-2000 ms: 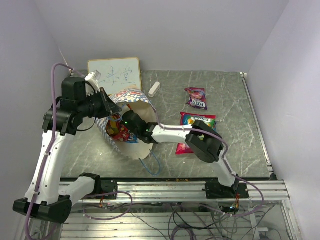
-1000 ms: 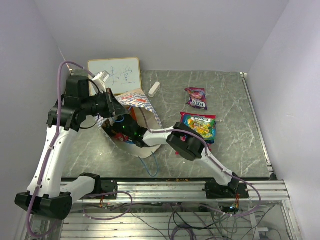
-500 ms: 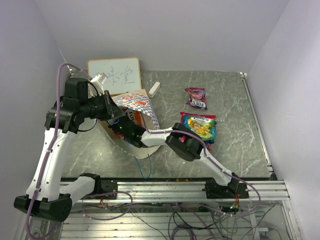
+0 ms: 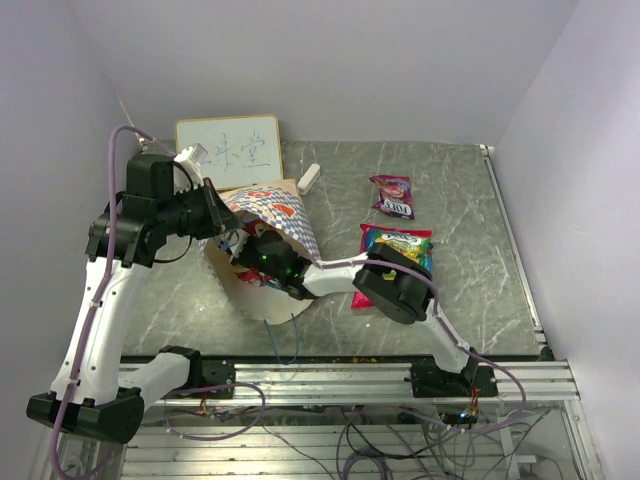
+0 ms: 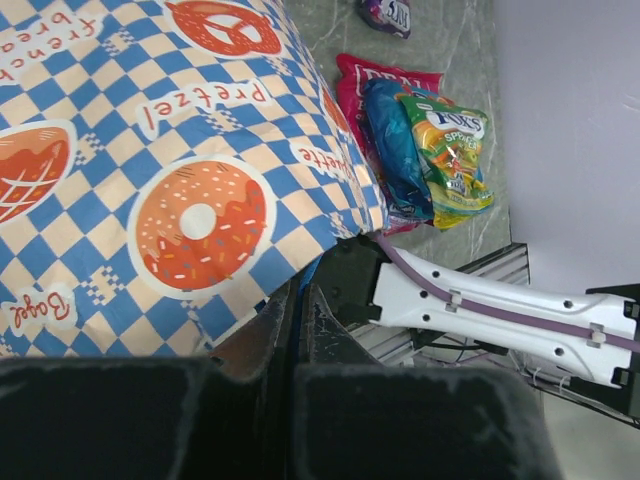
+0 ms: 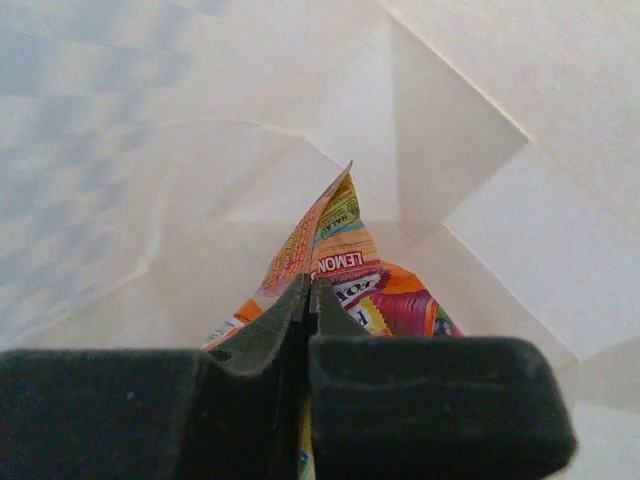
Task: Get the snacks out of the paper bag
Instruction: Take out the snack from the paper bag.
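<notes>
**Step in hand:** withdrawing one packet from the paper bag [image 4: 275, 208].

**Position.** The paper bag lies on its side toward the far left corner of the desk [image 4: 470, 200], with its mouth turned toward the near right. The left pincer [image 5: 299, 300] is closed on the blue cord handle at the mouth and holds the opening raised. The right pincer [image 6: 308, 296] is deep inside the bag, with white paper walls all around it. It is clamped on the top corner of an orange packet [image 6: 345, 262] marked "LEMON". Outside the bag, a purple packet [image 4: 392, 195] lies toward the far right. A pink-red packet [image 5: 365, 75], a blue packet [image 5: 395, 150] and a green-yellow packet [image 4: 398, 246] are piled together nearer the right edge.

**Procedure (judged from the present state).**
1. Hold the left grip high and steady. A sagging panel would narrow the exit path.
2. Draw the right pincer back along the line of the bag, straight toward the mouth, without lifting into the upper panel.
3. Move slowly. The grip is on a thin corner only, and the packet may slip out if its body catches on a paper fold.
4. Clear the rim fully before swinging toward the right edge.
5. Release beside the pile, not on top of it.

**Note.** The views do not show whether further packets lie behind this one.
</notes>
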Controlling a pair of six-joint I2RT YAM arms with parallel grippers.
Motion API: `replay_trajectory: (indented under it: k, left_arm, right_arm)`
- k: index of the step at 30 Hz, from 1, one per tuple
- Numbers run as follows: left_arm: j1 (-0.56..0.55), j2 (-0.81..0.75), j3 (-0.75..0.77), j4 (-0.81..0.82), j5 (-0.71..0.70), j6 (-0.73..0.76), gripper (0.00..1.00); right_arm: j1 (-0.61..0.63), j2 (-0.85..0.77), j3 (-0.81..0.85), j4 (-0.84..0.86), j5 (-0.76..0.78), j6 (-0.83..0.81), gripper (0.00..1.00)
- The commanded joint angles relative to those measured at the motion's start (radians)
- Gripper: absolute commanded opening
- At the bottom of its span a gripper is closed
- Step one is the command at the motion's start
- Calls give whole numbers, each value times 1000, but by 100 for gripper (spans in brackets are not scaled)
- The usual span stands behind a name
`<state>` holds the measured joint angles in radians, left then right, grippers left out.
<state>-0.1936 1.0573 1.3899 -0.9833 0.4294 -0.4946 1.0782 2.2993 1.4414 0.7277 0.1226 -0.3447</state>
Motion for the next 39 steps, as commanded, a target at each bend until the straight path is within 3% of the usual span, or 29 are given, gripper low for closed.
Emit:
replay_trajectory:
  k: [1,7,16,27,39]
  left_arm:
    - [-6,7,32,37,-35,-27,7]
    - [-5,29,58,42,-45,-48,7]
    - [-6,28,32,71,-58,-122,7]
    - [-5,85,110,18,-154,-198,7]
    - [-3,114,114,96,-174,-220,7]
  right_arm:
    - [-1,-102,-95,201,-173,0,0]
    - [-1,-169,-193,289,-312,20,0]
    - [-1,-312,-256,304,-356,29,0]
    - [-1,-425,-272,198,-336,37,0]
    - [-1,-666,-340,1,-357,62,0]
